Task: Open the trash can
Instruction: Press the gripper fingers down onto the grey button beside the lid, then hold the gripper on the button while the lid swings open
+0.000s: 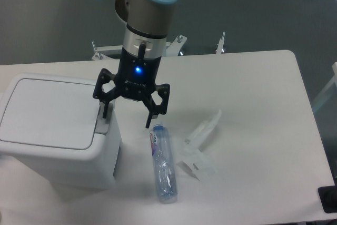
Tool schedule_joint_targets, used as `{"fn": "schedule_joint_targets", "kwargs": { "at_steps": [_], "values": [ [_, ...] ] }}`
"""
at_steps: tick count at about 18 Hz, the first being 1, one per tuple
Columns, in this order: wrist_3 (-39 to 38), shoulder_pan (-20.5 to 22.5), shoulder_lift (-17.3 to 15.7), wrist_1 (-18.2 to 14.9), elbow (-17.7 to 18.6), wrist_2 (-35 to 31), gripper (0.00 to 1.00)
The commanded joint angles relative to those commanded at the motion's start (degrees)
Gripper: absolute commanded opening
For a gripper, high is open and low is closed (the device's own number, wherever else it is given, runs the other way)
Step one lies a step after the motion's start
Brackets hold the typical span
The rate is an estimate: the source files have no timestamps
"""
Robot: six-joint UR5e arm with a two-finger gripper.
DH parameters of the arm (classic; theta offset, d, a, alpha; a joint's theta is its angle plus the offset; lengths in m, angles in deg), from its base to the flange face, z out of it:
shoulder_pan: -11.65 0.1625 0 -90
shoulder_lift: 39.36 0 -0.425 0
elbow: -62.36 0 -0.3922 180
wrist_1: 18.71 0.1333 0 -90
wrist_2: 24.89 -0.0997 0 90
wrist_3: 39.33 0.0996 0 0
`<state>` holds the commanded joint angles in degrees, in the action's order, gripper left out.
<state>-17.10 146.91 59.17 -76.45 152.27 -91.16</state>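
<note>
The trash can (50, 130) is a large white boxy bin at the left of the table, its flat lid (47, 111) lying closed. A small grey push-button tab (101, 125) sits at the lid's right edge. My gripper (128, 115) hangs open and empty just right of the bin. Its left fingertip (105, 111) is right over the tab; I cannot tell whether it touches it. Its right fingertip (150, 121) is above the table near a bottle's cap.
A clear plastic bottle (164, 164) with a blue cap lies on the table (253, 109) right of the bin. A crumpled clear plastic wrapper (200, 143) lies beside it. A dark object (329, 199) sits at the table's lower right corner.
</note>
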Motion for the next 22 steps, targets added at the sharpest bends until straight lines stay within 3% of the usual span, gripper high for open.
{"fn": "schedule_joint_targets", "kwargs": {
  "at_steps": [22],
  "values": [
    [0.1,0.0,0.4,0.0,0.4,-1.2,1.00]
  ]
}}
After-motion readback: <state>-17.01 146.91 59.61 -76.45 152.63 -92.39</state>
